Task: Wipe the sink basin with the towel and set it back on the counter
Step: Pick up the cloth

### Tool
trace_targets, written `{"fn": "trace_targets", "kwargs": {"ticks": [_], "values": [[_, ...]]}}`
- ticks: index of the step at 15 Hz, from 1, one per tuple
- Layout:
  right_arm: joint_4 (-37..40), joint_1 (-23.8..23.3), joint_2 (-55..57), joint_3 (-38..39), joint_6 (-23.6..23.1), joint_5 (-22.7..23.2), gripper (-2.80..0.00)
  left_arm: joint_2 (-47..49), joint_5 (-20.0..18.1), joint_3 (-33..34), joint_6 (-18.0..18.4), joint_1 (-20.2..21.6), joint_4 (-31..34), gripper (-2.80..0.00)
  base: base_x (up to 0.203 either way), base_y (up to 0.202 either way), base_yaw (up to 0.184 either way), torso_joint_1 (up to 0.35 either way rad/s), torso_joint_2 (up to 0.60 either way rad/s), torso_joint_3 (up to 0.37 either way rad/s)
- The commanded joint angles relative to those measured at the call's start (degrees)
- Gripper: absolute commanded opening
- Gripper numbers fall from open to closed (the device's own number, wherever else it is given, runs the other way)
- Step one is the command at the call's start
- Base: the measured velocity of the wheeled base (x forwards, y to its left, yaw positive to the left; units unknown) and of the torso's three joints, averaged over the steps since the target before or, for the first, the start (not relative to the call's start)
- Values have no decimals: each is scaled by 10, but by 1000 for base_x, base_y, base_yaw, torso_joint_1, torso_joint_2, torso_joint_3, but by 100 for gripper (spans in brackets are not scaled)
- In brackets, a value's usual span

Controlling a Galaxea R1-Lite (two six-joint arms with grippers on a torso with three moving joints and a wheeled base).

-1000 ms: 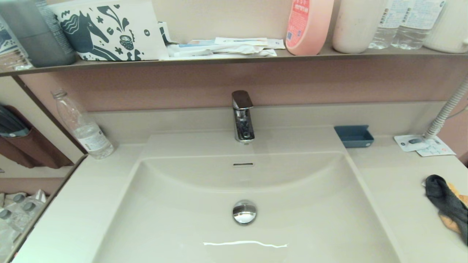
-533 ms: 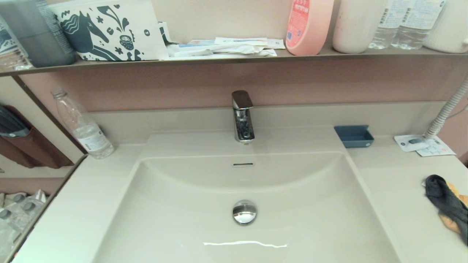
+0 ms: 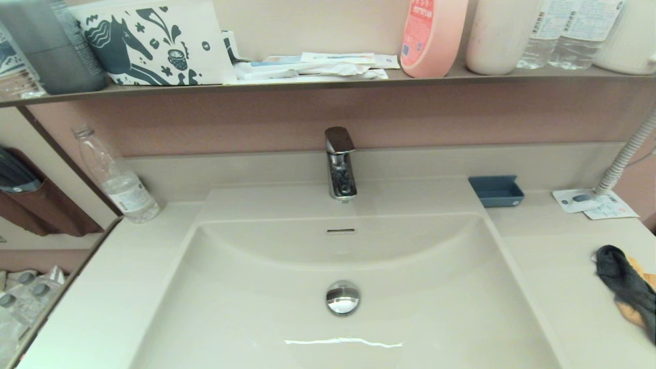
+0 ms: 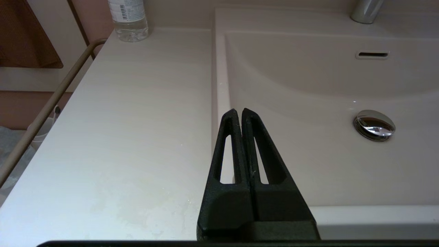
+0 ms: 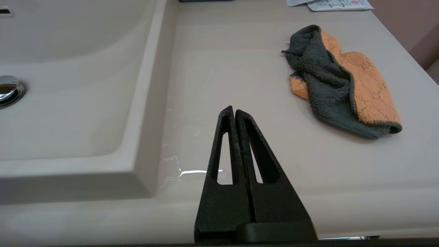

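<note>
The counter (image 5: 240, 61) holds the towel (image 5: 339, 79) near its edge (rumpled) — the right pincer (image 5: 234, 110), closed and empty, might nudge it off.

From my head view neither of my arms shows at all. The towel (image 3: 626, 289) runs off that view's right edge, so its far side is cut away. The sink basin (image 3: 256, 297) loses its near rim below the frame. Print on the white packet (image 3: 579, 200) by the hose is too small to read.
</note>
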Motion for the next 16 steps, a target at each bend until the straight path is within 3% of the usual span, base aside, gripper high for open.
{"fn": "trace_targets", "kwargs": {"ticks": [1, 4, 7, 12, 16], "values": [[0, 0, 0, -6, -4, -1, -280, 1, 0, 0, 0, 0, -1, -280, 0, 0, 0, 0, 0, 0], [5, 0, 19, -56, -11, -13, -280, 1, 0, 0, 0, 0, 0, -280, 0, 0, 0, 0, 0, 0], [3, -1, 108, -122, -7, -44, -280, 1, 0, 0, 0, 0, 0, -280, 0, 0, 0, 0, 0, 0], [9, -4, 379, -202, 33, -127, -280, 1, 0, 0, -1, 0, 0, -280, 0, 0, 0, 0, 0, 0], [109, -32, 577, -297, 66, -148, -280, 1, 0, 0, 0, 0, 0, -280, 0, 0, 0, 0, 0, 0]]}}
